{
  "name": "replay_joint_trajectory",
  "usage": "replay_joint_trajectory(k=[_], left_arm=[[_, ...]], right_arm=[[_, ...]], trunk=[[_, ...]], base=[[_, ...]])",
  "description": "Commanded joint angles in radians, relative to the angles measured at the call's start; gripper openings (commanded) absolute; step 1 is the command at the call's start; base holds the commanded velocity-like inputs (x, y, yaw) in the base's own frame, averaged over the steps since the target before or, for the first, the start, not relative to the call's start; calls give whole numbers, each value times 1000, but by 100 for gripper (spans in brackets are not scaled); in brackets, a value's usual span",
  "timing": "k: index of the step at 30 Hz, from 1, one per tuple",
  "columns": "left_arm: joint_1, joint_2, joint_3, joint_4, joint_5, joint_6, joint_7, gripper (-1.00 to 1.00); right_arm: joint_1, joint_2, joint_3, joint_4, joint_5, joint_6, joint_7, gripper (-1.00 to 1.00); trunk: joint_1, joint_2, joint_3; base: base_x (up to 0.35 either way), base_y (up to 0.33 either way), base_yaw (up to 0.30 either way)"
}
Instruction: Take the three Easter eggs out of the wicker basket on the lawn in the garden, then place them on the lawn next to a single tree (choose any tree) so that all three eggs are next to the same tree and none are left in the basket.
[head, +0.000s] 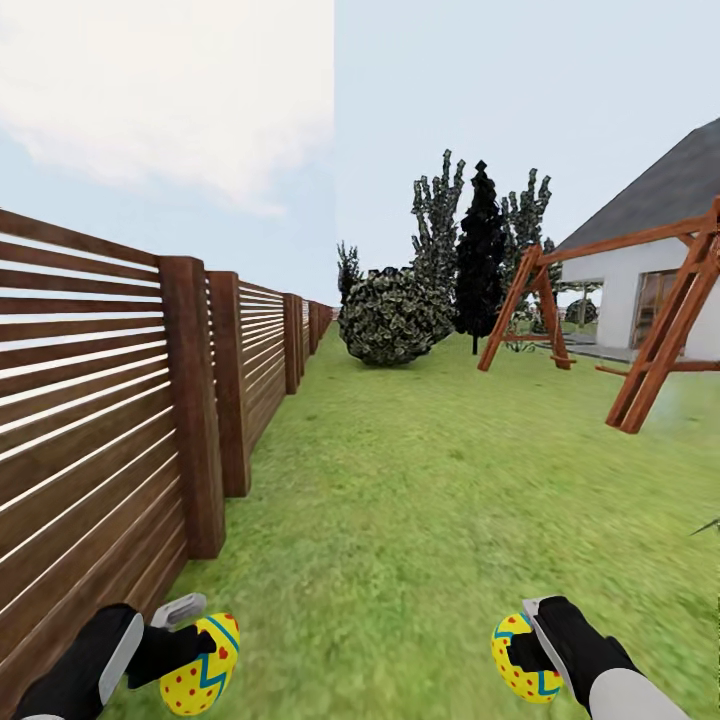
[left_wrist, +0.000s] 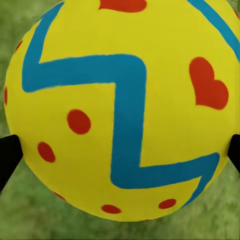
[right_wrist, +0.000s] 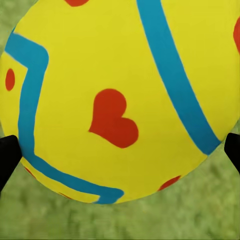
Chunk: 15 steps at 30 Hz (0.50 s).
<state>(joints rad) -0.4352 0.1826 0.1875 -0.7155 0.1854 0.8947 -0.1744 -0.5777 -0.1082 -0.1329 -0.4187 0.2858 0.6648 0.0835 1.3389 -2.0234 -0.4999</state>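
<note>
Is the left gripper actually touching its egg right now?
Touching. In the left wrist view the black fingertips press against both sides of the Easter egg with no gap; the head view shows the left gripper closed around it.

Both arms reach forward, low and apart. Left gripper (head: 195, 650) is clamped on an Easter egg (head: 203, 665) between its fingers; right gripper (head: 530, 645) pinches a second egg (head: 520, 660) likewise.

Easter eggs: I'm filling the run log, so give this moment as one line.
left gripper: Easter egg held | right gripper: second egg held | fence at left | lawn ahead
</note>
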Motion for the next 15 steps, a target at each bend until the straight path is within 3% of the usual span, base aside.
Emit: replay_joint_trajectory(k=[1, 10, 15], left_arm=[[0, 0, 3, -1, 0, 5, -5, -100], [0, 0, 3, -1, 0, 5, -5, -100], [0, 0, 3, -1, 0, 4, -5, -100]], right_arm=[[-1, 1, -7, -2, 10, 4, 9, -100], [-1, 2, -7, -2, 10, 4, 9, -100], [-1, 2, -8, -2, 10, 4, 10, -100]], trunk=[[0, -1, -1], [0, -1, -1], [0, -1, 2]], base=[[334, 92, -79], [340, 33, -9], [345, 0, -220]])
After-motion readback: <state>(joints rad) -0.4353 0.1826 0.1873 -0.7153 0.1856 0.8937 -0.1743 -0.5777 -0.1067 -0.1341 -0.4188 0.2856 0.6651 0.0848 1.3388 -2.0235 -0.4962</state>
